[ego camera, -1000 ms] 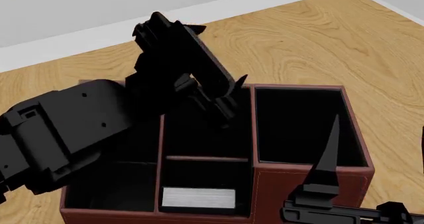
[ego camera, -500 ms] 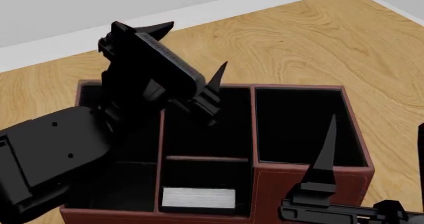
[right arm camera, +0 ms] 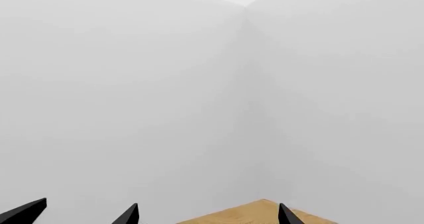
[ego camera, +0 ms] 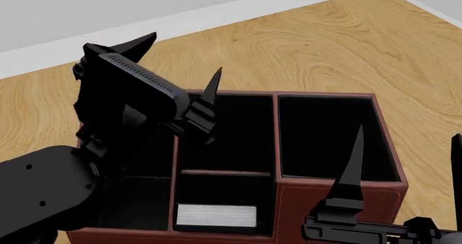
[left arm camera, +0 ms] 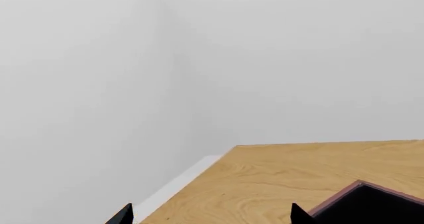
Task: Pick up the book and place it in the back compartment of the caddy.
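The dark red-brown caddy (ego camera: pixel 328 192) stands on the wooden table. The pale grey book (ego camera: pixel 216 216) lies flat in the back compartment (ego camera: pixel 220 198), the small cell under the thin reddish cross divider (ego camera: pixel 224 173), nearest the head camera. My left gripper (ego camera: pixel 179 61) is open and empty, raised above the caddy's left side and tilted up. In the left wrist view its gripper (left arm camera: pixel 210 216) faces the wall, with a caddy corner (left arm camera: pixel 374 204) at the edge. My right gripper (ego camera: pixel 404 163) is open and empty by the caddy's near right corner, and in the right wrist view (right arm camera: pixel 206 215) points at the wall.
The wooden table (ego camera: pixel 339 44) extends behind and right of the caddy, ending at a pale wall (ego camera: pixel 108 6). The caddy's larger middle cell (ego camera: pixel 231 146) and right side cell (ego camera: pixel 328 138) are black-lined and show nothing inside. My left arm (ego camera: pixel 43 195) covers the left side cell.
My left gripper has moved left and nearer the head camera, empty. The book stays in the small cell. The right gripper has barely moved.
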Tool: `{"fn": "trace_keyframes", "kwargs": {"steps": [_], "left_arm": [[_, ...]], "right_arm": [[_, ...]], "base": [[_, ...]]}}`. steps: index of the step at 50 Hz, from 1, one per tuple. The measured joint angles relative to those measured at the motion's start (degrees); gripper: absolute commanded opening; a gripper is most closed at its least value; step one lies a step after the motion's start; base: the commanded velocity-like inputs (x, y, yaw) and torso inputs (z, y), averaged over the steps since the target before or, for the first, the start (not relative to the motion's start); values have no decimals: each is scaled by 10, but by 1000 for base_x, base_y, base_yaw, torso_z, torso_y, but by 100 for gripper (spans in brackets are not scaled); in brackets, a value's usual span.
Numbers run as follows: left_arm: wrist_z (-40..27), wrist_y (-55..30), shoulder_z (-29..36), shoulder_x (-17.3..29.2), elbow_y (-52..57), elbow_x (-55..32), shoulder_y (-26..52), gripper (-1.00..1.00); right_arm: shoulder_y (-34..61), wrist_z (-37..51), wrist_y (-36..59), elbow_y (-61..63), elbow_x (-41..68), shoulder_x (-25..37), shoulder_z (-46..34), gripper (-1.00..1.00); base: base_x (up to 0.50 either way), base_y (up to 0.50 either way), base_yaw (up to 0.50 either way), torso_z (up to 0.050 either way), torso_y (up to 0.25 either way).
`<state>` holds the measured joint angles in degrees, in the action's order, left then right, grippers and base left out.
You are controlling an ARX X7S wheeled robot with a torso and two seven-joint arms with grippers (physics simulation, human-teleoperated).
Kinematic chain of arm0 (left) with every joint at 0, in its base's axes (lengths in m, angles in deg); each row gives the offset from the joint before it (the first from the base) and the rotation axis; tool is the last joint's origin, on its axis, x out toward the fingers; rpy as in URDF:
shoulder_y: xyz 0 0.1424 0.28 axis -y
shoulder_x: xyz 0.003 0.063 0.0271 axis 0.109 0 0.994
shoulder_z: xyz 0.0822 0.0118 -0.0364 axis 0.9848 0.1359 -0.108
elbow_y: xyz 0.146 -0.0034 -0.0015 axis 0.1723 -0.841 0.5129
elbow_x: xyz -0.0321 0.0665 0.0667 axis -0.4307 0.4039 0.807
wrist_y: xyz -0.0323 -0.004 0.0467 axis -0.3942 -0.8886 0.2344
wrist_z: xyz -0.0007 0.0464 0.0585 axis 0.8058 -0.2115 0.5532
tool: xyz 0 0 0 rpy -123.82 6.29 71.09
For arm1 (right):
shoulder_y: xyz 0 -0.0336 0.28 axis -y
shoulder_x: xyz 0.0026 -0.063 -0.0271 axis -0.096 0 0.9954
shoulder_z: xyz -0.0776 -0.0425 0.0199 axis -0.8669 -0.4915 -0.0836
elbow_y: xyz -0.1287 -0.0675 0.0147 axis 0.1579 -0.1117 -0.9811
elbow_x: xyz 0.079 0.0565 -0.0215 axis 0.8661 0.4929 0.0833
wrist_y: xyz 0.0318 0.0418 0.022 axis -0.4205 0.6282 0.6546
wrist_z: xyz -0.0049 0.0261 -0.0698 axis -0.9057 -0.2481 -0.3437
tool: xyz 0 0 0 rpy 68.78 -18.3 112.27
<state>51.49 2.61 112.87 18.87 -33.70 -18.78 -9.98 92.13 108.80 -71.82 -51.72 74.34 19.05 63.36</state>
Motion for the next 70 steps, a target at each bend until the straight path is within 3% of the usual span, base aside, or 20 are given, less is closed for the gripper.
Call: {"fn": "trace_keyframes", "kwargs": {"steps": [70], "left_arm": [[-173,3,-17,156,264,35,-63,100]], "right_arm": [[13,-7,11,1,3,-7,-7,100]], "base": [[0,0,0,0,0]]}}
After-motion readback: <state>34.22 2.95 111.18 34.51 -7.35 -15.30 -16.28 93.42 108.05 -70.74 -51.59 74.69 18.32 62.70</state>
